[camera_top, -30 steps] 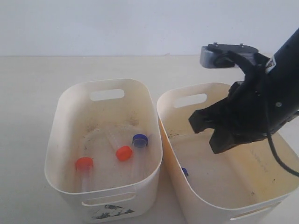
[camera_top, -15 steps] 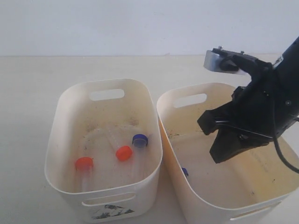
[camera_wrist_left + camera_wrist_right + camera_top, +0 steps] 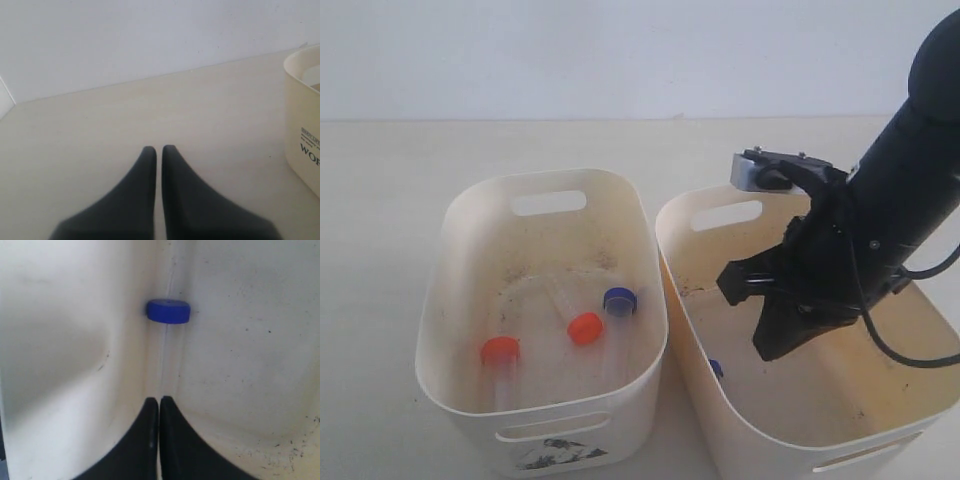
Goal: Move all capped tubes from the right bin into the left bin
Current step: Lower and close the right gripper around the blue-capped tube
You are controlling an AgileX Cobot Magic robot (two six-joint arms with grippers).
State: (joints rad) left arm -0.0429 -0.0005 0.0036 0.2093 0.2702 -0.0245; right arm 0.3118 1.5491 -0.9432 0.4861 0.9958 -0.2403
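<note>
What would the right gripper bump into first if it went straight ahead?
Most likely the blue-capped tube lying where the right bin's wall meets its floor. The right gripper, jaws shut, points at it, though depth is hard to judge.

Robotics lab or test bench, by the look of it. A plain cream bench (image 3: 380, 200) meets a blank white wall (image 3: 620, 50) along its far edge. A black robot arm (image 3: 910, 190) with a grey wrist camera (image 3: 760, 170) and a loose black cable (image 3: 910, 360) hangs over the bench. Two matching cream plastic tubs, the left bin (image 3: 432, 330) and the right bin (image 3: 682, 300), sit side by side mid-bench. They hold small clear capped tubes (image 3: 585, 328), sample-vial type, with blue and orange-red caps.
</note>
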